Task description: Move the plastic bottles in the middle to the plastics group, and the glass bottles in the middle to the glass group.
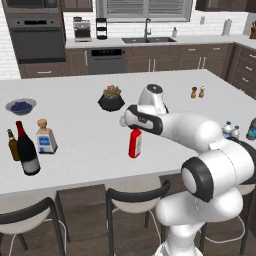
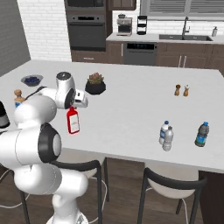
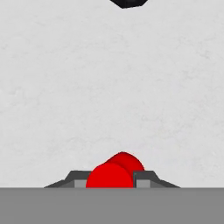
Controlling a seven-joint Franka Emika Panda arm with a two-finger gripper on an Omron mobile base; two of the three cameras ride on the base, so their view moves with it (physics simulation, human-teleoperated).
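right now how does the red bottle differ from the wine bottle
The red bottle is bright red, short and slim; the wine bottle is dark, taller and broader. The red bottle is in the middle of the counter with the claw shut on it; the wine bottle is free at the left end, beside the brown beer bottle and corked square bottle. Both are upright.

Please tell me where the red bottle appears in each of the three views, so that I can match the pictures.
Left base view: the red bottle stands near the picture's centre, under the arm's wrist.
Right base view: it stands left of centre, near the island's front edge.
Hand view: its red body sits at the bottom centre, between the hand's fingertips.
Shared landmark: the dark pot with the plant behind the bottle.
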